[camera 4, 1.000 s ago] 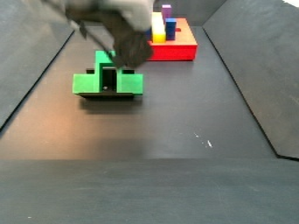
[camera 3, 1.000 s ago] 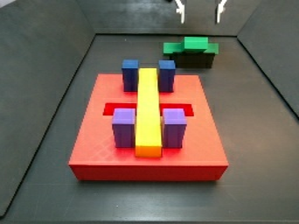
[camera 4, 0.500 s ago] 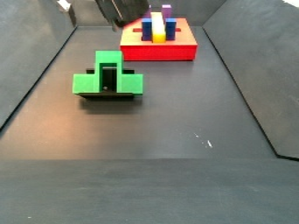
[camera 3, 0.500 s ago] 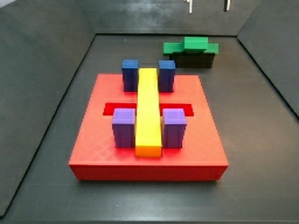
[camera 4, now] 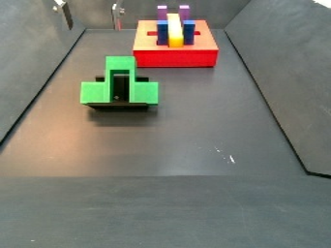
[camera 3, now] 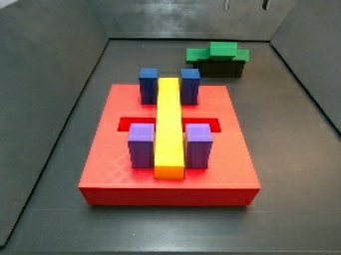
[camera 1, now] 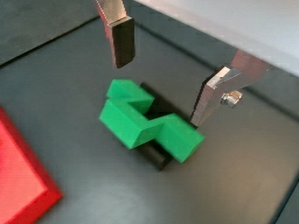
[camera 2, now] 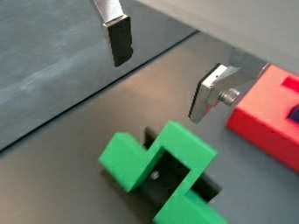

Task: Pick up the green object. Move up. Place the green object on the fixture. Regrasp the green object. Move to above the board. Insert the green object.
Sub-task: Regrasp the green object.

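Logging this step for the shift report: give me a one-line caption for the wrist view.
Open hand hovers empty above the green object resting on the fixture, board edge beside.

The floor [camera 4: 195, 126] was a flat, dark grey sheet with a dull sheen and a few tiny pale specks [camera 4: 225, 153] near the front. Grey walls [camera 3: 54, 60] sloped up on both sides, and a back wall [camera 3: 160, 18] closed the far end. The light was soft and even.
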